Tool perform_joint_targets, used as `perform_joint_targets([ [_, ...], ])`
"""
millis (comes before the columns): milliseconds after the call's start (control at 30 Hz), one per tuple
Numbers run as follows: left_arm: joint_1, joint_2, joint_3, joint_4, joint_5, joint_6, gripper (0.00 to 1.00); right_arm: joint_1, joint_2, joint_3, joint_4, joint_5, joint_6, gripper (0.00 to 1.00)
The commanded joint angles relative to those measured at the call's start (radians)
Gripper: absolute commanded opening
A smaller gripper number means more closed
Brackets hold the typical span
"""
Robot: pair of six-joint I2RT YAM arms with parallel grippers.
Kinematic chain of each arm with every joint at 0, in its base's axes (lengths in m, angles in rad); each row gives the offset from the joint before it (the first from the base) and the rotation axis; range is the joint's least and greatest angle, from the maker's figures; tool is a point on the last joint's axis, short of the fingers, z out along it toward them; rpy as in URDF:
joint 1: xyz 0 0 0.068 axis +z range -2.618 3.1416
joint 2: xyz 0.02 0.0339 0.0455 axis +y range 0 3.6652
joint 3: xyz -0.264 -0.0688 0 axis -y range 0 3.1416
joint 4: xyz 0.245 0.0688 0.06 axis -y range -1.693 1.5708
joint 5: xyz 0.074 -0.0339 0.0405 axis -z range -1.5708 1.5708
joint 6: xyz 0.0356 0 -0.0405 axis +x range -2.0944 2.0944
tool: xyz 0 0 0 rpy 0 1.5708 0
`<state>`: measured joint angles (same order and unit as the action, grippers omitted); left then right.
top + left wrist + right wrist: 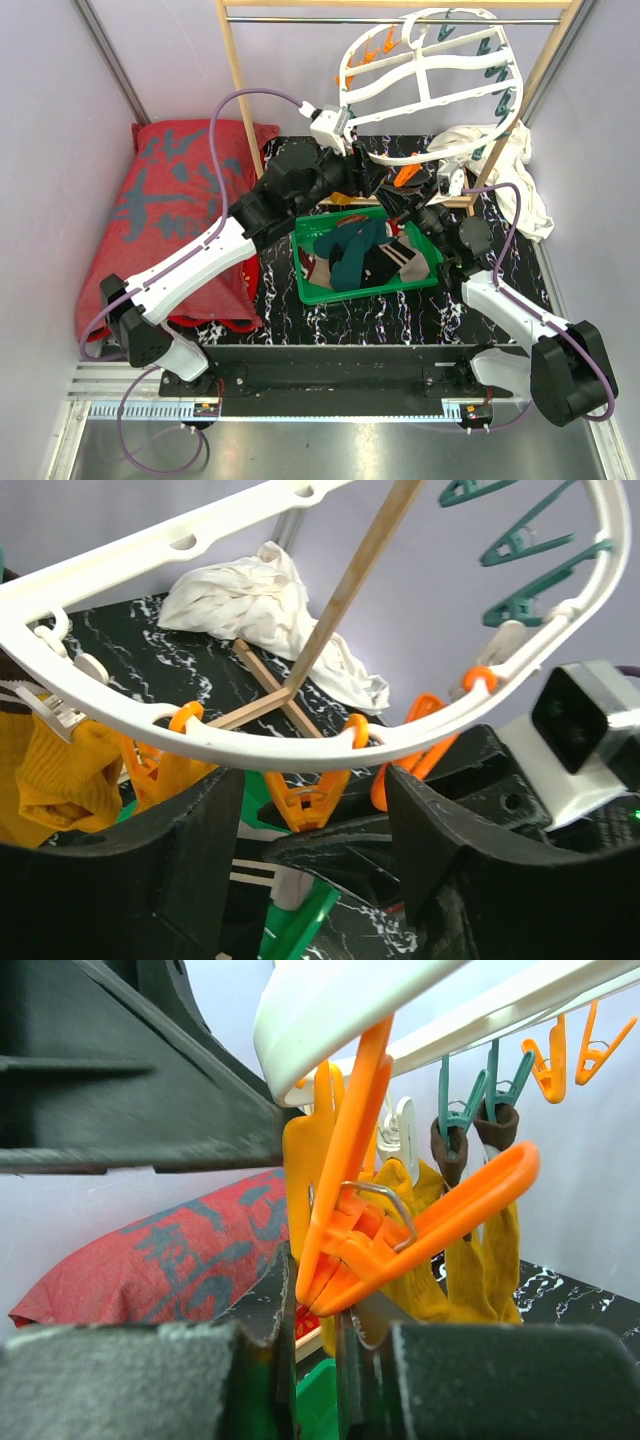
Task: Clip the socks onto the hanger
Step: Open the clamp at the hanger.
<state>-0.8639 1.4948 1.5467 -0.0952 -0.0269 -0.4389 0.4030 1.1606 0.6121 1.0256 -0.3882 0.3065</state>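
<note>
Clipping underway: one mustard sock (pixel 440 1270) hangs pegged on the hanger (pixel 300 748), far centre, other socks (pixel 350 262) in the near bin (pixel 330 293); left gripper (pixel 315 780) gapes below the orange pegs (pixel 305 802), right gripper (pixel 315 1360) closed on one, which likely needs squeezing open next.

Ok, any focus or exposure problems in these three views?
Top external: sharp, evenly lit. Left wrist: hanger rim crisp, left fingers dark, little detail. Right wrist: orange peg in focus, right fingers along the bottom badly blurred.
</note>
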Motion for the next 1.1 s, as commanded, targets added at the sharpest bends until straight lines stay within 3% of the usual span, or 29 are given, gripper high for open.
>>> perform_joint_targets([
  [0,-0.018,0.033,0.068,0.008,-0.074,0.069,0.60,-0.003,-0.016,0.037,0.011,-0.026,-0.010,0.00],
  [333,-0.038,0.053,0.095,0.002,-0.145,0.077,0.46,-0.003,-0.006,0.031,0.007,-0.026,-0.018,0.00],
  [600,-0.047,0.064,0.124,0.002,-0.206,0.063,0.41,-0.003,0.001,0.015,-0.007,-0.009,-0.038,0.00],
  [767,-0.053,0.078,0.138,-0.011,-0.209,0.054,0.28,-0.003,-0.007,0.012,-0.028,-0.006,-0.046,0.02],
  [867,-0.055,0.079,0.136,-0.012,-0.215,0.058,0.18,-0.003,-0.019,-0.001,-0.062,0.031,-0.043,0.18],
  [900,-0.055,0.081,0.136,-0.014,-0.215,0.065,0.15,-0.003,-0.028,-0.021,-0.068,0.075,-0.031,0.31],
  [1000,-0.055,0.082,0.133,-0.014,-0.214,0.081,0.08,-0.001,-0.064,-0.060,-0.151,0.178,0.014,0.51],
  [1067,-0.055,0.081,0.128,-0.014,-0.223,0.094,0.00,-0.003,-0.111,-0.078,-0.237,0.227,0.029,0.57],
])
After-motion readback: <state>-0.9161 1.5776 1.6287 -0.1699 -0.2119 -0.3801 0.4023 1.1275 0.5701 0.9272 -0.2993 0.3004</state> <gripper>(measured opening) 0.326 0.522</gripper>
